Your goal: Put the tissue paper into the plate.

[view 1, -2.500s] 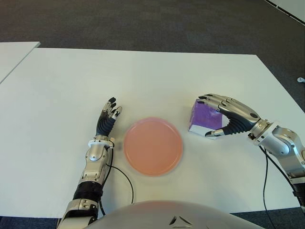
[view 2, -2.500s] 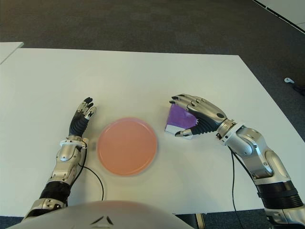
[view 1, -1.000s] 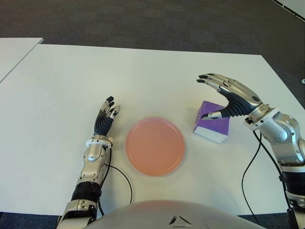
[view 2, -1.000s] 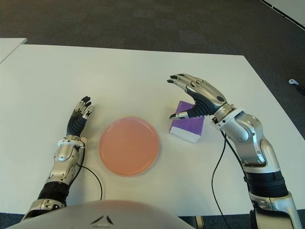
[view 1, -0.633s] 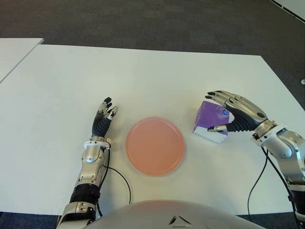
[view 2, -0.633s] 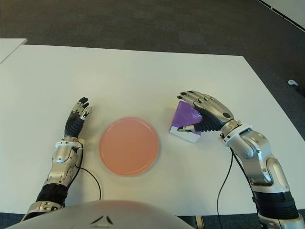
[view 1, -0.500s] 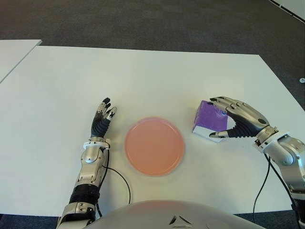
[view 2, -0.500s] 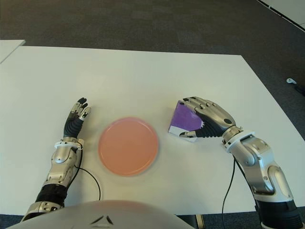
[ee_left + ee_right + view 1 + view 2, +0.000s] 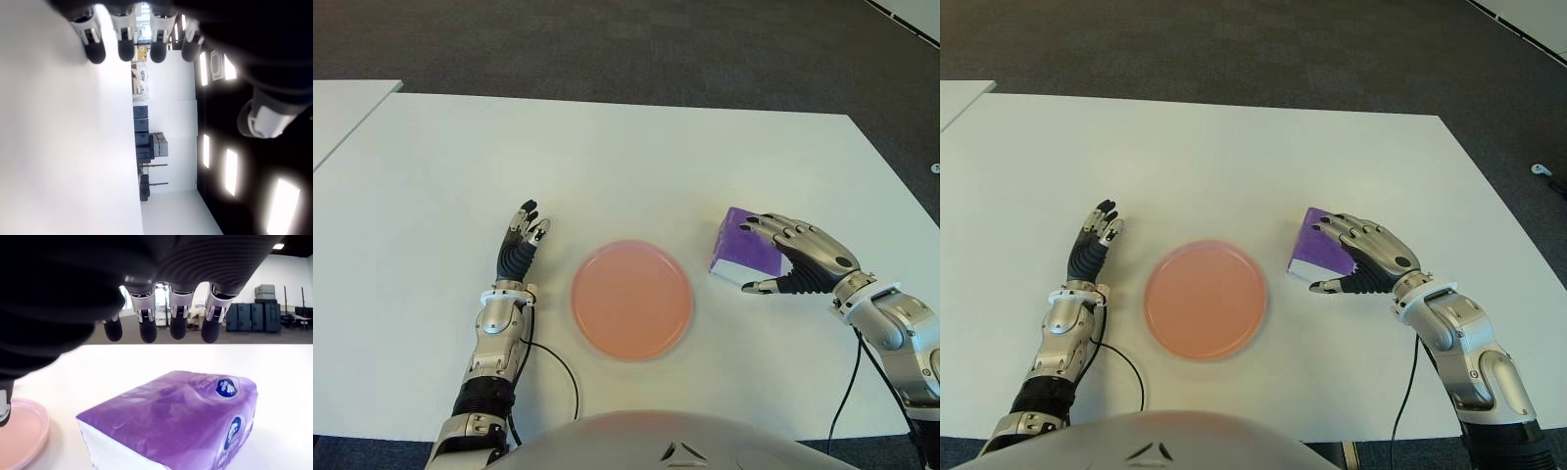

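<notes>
Both arms are silver metal with black joint bands. The left hand (image 9: pixel 516 257), left of the pink plate (image 9: pixel 631 300), has ribbed black fingers with silver knuckles and a white wrist ring. The right hand (image 9: pixel 798 264), right of the plate, wears silver plates over a ribbed black palm. Thin black cables trail from both forearms

Between the tissue pack (image 9: pixel 747 253) and the plate (image 9: pixel 630 300) lies a strip of bare table (image 9: pixel 636 166) with nothing in it. The right hand (image 9: pixel 795 264) arches over the pack, fingers spread. The left hand (image 9: pixel 517 253) shows beside the plate's left edge, apart from it
</notes>
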